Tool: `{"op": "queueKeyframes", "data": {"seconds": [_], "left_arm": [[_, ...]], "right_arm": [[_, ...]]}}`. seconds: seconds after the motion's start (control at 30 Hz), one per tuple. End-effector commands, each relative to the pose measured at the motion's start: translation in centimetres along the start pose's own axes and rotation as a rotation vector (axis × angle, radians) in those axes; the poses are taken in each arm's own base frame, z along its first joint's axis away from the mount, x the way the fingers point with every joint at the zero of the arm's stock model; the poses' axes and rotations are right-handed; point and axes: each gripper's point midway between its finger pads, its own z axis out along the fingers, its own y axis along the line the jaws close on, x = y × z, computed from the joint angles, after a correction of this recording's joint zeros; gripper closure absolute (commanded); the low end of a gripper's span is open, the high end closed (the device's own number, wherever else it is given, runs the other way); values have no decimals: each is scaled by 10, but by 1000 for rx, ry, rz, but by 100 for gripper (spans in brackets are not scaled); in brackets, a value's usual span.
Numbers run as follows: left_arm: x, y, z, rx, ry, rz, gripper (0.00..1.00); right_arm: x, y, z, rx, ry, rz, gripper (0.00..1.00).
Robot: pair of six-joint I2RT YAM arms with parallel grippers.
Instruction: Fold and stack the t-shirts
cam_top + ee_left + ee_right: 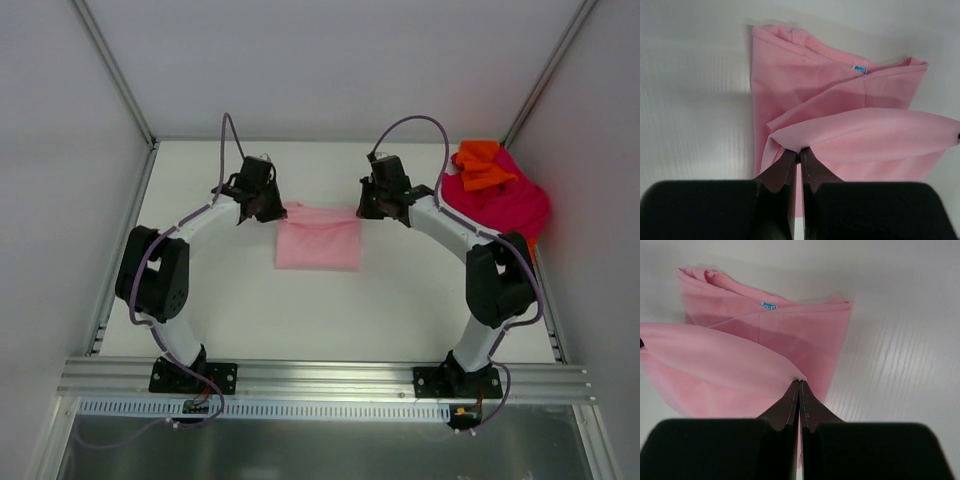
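A pink t-shirt (pixel 318 240) lies partly folded in the middle of the table. My left gripper (pixel 268 209) is shut on its far left corner, and in the left wrist view (pixel 799 151) it pinches a lifted fold of the shirt (pixel 840 100). My right gripper (pixel 372 208) is shut on the far right corner; the right wrist view (pixel 800 384) shows the same lifted edge of the shirt (pixel 790 335) between its closed jaws. The edge hangs stretched between both grippers above the rest of the shirt.
A pile of magenta (pixel 505 205) and orange (pixel 482 165) shirts lies at the back right, close behind my right arm. White walls enclose the table on three sides. A metal rail (pixel 320 375) runs along the near edge.
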Motion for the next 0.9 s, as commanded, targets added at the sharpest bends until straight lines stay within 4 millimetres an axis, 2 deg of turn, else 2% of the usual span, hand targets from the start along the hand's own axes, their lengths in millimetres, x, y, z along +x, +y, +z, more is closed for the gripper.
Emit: {"op": "queueKeyframes", "data": {"seconds": [0.0,0.07,0.1,0.13,0.17,0.2,0.23,0.27,0.3,0.33,0.37,0.4,0.43,0.47,0.5,0.53,0.57,0.6,0.63,0.67,0.7,0.73,0.77,0.8,0.83,0.87], "left_arm": [[-25,-11,5,48,-32,22,100],[-29,-6,14,43,-24,9,99],[-33,-8,16,56,-22,7,94],[-30,-4,23,50,-4,8,82],[-34,0,25,46,-4,-1,74],[-38,-1,29,59,-1,-1,65],[-42,-2,31,72,-6,10,51],[-49,0,31,78,-13,8,48],[-62,-9,30,117,-27,21,42],[-65,-10,29,129,-16,47,35],[-75,-12,27,142,-17,57,30],[-96,-24,23,167,-42,77,30],[-94,-22,20,158,-10,101,30],[-101,-25,16,160,-11,114,29],[-112,-31,7,167,-31,129,29],[-109,-31,3,163,-22,134,28],[-105,-32,-7,171,-21,135,29],[-99,-31,-11,180,-11,132,30],[-93,-32,-16,194,-1,123,34],[-80,-28,-23,201,8,115,46],[-71,-27,-25,214,29,88,57],[-64,-27,-28,221,38,71,69],[-49,-22,-29,224,56,58,80],[-41,-21,-28,234,71,34,92],[-32,-23,-29,268,94,22,95],[-20,-22,-24,289,107,10,96]], "right_arm": [[-30,12,6,-47,-54,-25,99],[-29,7,16,-40,-37,-19,99],[-34,8,18,-41,-43,-19,99],[-36,6,21,-40,-44,-16,97],[-33,2,27,-32,-29,-18,92],[-42,1,27,-32,-43,-15,86],[-45,0,28,-31,-47,-20,78],[-50,-1,28,-35,-54,-27,77],[-64,2,26,-44,-78,-32,74],[-75,-1,23,-44,-97,-32,65],[-82,-3,19,-37,-100,-41,62],[-89,-6,19,-30,-101,-42,59],[-105,-1,9,-35,-114,-44,46],[-113,1,4,-36,-122,-50,40],[-118,4,-1,-43,-125,-55,37],[-121,13,-9,-84,-122,-60,35],[-121,17,-14,-105,-122,-63,36],[-120,24,-23,-135,-125,-70,43],[-107,31,-26,-185,-82,-68,49],[-99,32,-29,-200,-64,-70,54],[-79,36,-32,-217,-25,-65,73],[-84,44,-42,-238,-51,-73,83],[-57,39,-34,-230,3,-70,89],[-46,48,-39,-247,10,-77,96],[-25,46,-32,-252,49,-77,98],[-14,51,-29,-262,67,-80,98]]}}
